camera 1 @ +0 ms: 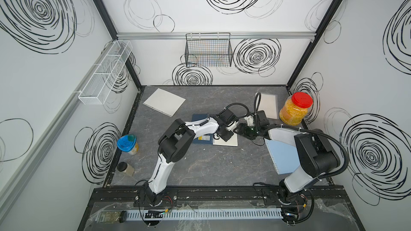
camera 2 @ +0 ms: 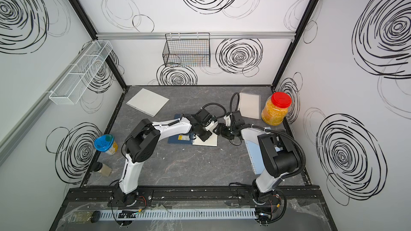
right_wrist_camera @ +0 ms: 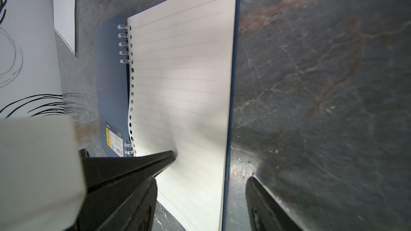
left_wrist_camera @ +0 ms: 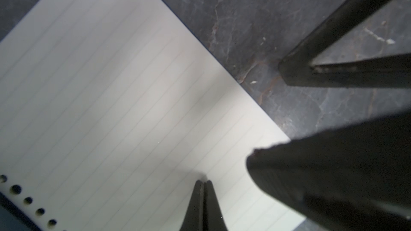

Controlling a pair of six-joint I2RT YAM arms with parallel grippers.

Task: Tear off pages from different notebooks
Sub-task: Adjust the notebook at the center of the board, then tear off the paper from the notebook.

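The left gripper (left_wrist_camera: 203, 182) is closed, pressing on the top page (right_wrist_camera: 182, 63) of the navy notebook (right_wrist_camera: 111, 74); the right gripper (right_wrist_camera: 202, 181) stands wide astride the page's outer edge; gray table (right_wrist_camera: 311, 85) lies beyond.

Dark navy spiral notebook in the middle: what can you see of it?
The dark navy spiral-bound notebook lies open and flat on the grey marbled table. Its plastic-looking cover, bearing a yellow-and-white label, is folded aside; clear rings hold a cream lined page with punched holes, its bound edge bowing. The left gripper touches that page with shut tips.
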